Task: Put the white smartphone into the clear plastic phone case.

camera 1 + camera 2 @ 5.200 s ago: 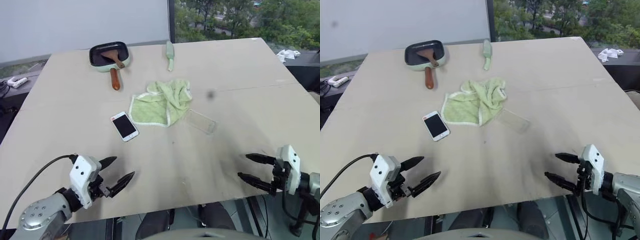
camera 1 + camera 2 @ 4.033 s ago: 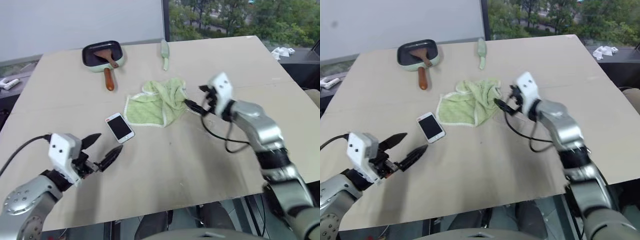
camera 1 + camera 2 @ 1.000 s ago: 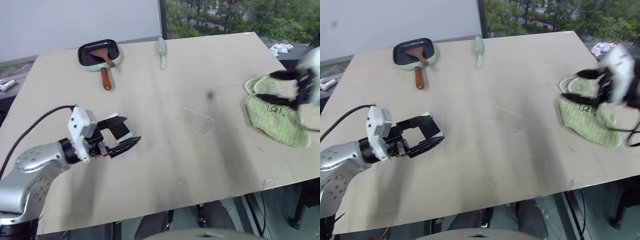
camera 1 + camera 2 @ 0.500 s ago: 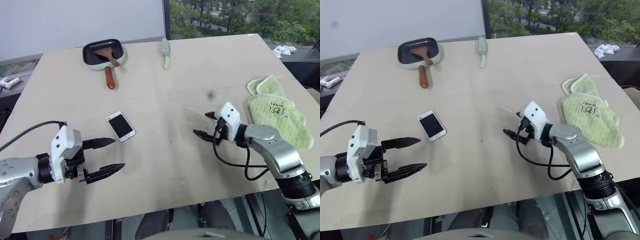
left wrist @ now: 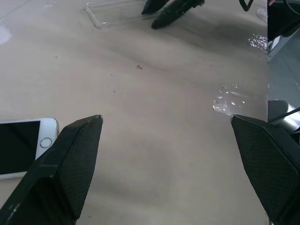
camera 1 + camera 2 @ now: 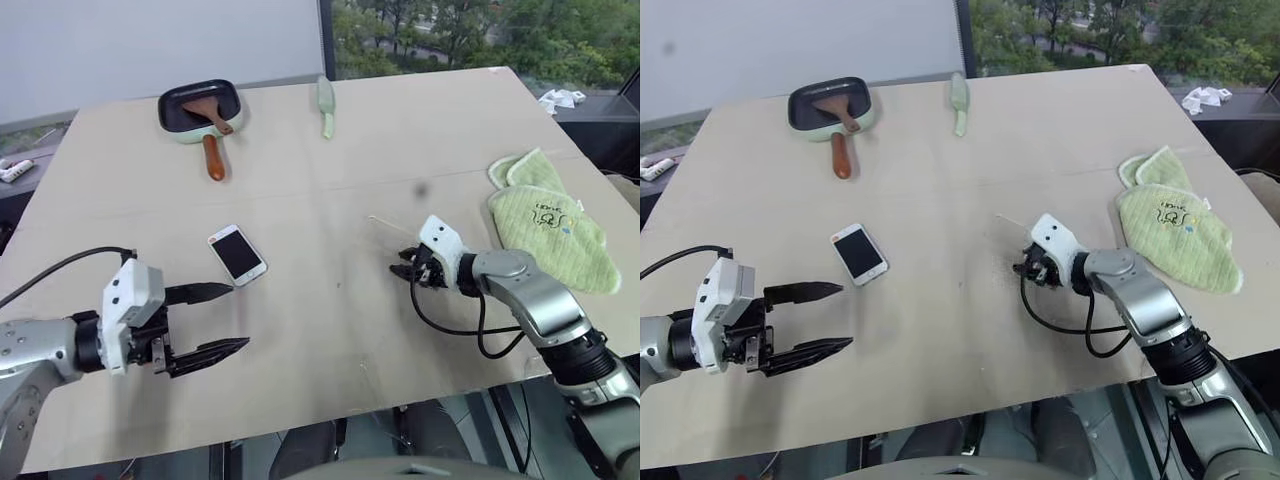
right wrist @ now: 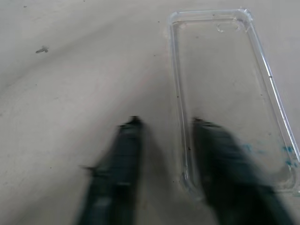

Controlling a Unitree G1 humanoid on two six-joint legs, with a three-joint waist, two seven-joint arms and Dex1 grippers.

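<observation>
White smartphone (image 6: 237, 254) flat on tabletop (image 6: 330, 330), left of centre, screen up. Clear plastic phone case (image 7: 232, 89) flat right of centre. Right gripper (image 7: 164, 123) low over case's near long edge, fingers narrowly apart, one each side of rim, grip uncertain. Left gripper (image 6: 224, 318) spread wide, near-left of smartphone, holding nothing.

One white smartphone (image 6: 237, 254), one clear plastic phone case (image 7: 229, 89), one pan (image 6: 200, 108), one green cloth (image 6: 550, 222)
</observation>
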